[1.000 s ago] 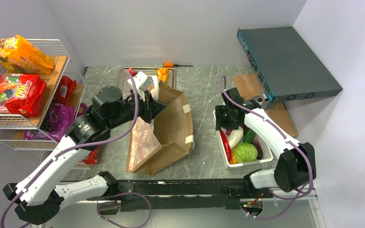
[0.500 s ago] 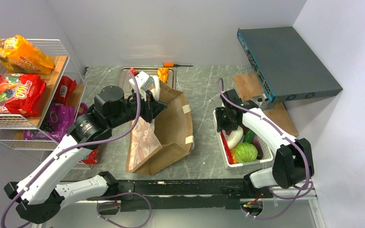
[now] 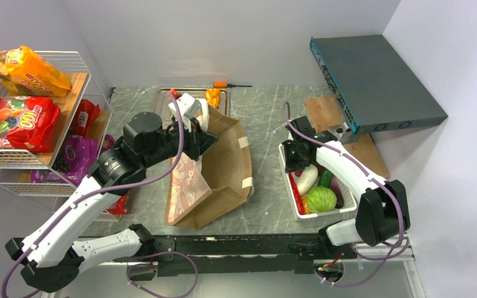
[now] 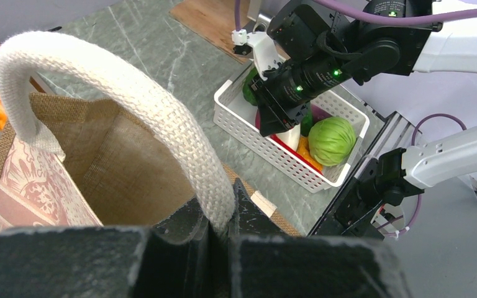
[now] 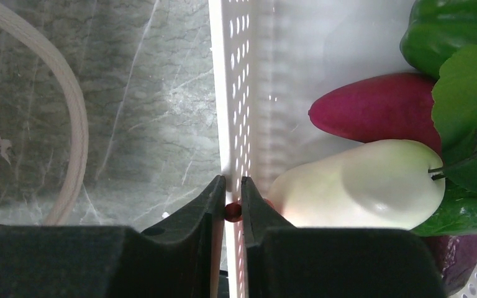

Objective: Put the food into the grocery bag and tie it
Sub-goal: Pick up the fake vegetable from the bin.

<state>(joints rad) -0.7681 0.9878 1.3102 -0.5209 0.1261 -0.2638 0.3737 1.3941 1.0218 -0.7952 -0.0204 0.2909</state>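
Note:
The brown grocery bag (image 3: pixel 223 164) lies open on the table, mouth facing up. My left gripper (image 3: pixel 200 139) is shut on its white woven handle (image 4: pixel 161 124) and holds the mouth up. My right gripper (image 3: pixel 294 162) is down at the left wall of the white basket (image 3: pixel 286 180). It is shut on the thin tip of the red chili (image 5: pixel 232 212); the chili's body (image 3: pixel 294 186) lies along that wall. A light green vegetable (image 5: pixel 360 186) lies right beside the jaws. Orange and red snack packets (image 3: pixel 18 93) sit on the wire rack at left. The orange braided piece (image 3: pixel 212 96) is in the back tray.
The basket also holds a green cabbage (image 3: pixel 321 198), a purple vegetable (image 5: pixel 379 112) and a green pepper (image 5: pixel 453 31). A metal tray (image 3: pixel 168 99) and a screwdriver (image 3: pixel 230 84) lie at the back. A dark box (image 3: pixel 372 81) on a wooden board stands back right. The other bag handle (image 5: pixel 68 93) hangs outside the bag's right side.
My right gripper has moved slightly down at the basket's left wall and its elbow has swung in. The left arm and the bag have not moved.

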